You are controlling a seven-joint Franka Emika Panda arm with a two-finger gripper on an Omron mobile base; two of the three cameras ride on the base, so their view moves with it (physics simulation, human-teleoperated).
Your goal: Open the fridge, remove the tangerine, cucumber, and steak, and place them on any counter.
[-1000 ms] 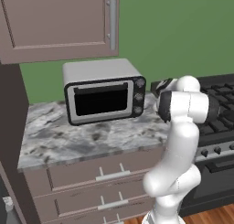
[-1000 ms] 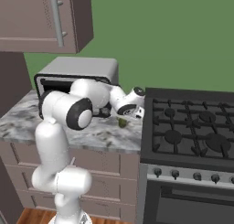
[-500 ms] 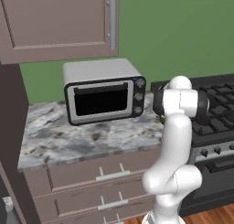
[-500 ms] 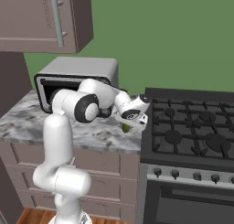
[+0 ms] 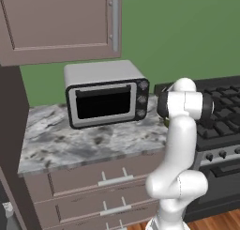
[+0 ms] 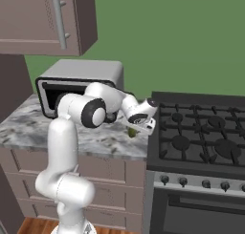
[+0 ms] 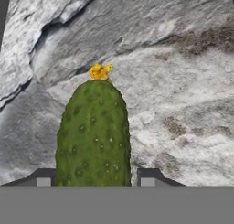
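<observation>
Tool (image 7: 95, 182): low centre of hand view, jaws apart, either side of the cucumber
Cucumber (image 7: 93, 134): green, yellow tip, over marbled table (image 7: 183, 104)
Toaster oven (image 5: 105, 93): on table, frame centre

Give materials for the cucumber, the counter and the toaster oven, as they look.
Cucumber: plant skin, matte dark green, bumpy, yellow blossom end. Counter: polished stone, probably marble or granite, grey-white veining. Toaster oven: likely brushed metal shell, dark glass door, grey knobs.
</observation>
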